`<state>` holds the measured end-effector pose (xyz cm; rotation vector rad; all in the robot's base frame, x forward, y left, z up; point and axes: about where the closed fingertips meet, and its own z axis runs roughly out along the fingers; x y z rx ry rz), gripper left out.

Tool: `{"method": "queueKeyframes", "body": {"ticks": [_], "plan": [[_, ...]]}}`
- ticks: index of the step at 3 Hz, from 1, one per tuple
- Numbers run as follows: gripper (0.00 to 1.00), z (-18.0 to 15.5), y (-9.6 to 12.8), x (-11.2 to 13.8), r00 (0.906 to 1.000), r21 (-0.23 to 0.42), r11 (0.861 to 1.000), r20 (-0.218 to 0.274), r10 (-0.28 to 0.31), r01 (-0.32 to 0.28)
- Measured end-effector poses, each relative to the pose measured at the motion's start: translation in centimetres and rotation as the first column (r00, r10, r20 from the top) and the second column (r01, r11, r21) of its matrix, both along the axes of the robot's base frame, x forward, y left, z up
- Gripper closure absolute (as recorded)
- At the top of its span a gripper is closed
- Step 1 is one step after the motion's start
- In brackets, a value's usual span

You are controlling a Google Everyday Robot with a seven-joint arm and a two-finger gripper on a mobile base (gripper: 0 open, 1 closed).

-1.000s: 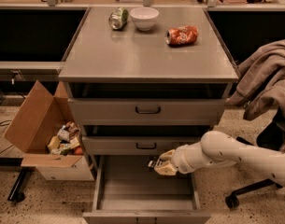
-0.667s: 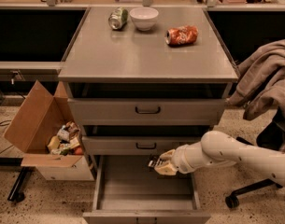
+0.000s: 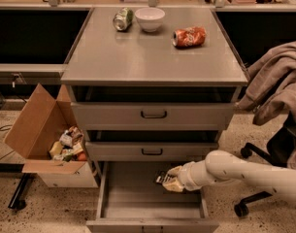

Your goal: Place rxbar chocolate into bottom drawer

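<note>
Over the drawer [image 3: 133,198], toward its right rear, the gripper [image 3: 171,181] pinches the rxbar [image 3: 162,177]. Risk: released here, it may strike the right wall and rest tilted.

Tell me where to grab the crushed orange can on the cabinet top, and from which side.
Grip the crushed orange can across its middle, coming from above: it lies on its side, long axis roughly left-right, so closing front-to-back probably spans its narrow width. Nothing touches it. The gripper is low over the bottom drawer, by the rxbar chocolate.
</note>
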<state>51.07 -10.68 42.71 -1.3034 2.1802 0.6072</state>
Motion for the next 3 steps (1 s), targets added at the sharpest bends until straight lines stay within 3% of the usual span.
{"method": "queueKeyframes", "body": {"ticks": [1, 3], "plan": [[1.0, -5.1, -0.6, 0.1, 0.9998, -0.003, 1.0, 0.018, 0.002, -0.002], [1.0, -14.5, -0.1, 1.6, 0.9994, 0.005, 1.0, -0.035, -0.006, 0.006]]}}
